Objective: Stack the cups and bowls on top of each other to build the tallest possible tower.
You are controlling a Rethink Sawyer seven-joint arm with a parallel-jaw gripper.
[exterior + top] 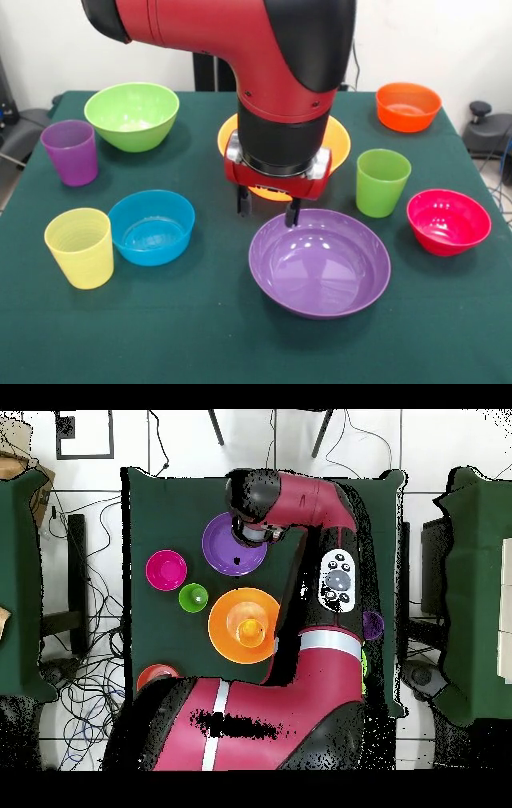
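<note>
Gripper [270,208] hangs below the red and black arm [240,36] at the middle of the front view, its two dark fingers [243,202] spread apart and holding nothing; the fingertip on the picture's right sits at the far rim of the purple bowl [320,264], the other just off that rim above the green table [200,336]. In the overhead view the gripper [258,532] shows at the right edge of the purple bowl [228,546], mostly covered by the arm's wrist.

Nothing is stacked, so no tower stands. Directly behind the gripper in the front view lies the large orange-yellow bowl [340,142], largely hidden by the wrist; the overhead view shows this bowl [235,634] whole at the centre with a small orange cup [250,627] inside it.

The light green bowl [132,116] stands at the upper left of the front view, the blue bowl [152,228] at the lower left, the pink-red bowl [449,222] at the right edge and the orange-red bowl [408,106] at the upper right.

Three cups stand upright and apart on the cloth: the yellow cup [79,247] just beside the blue bowl at lower left, the purple cup [70,152] above it, and the green cup [382,182] between the purple bowl and the pink-red bowl
</note>
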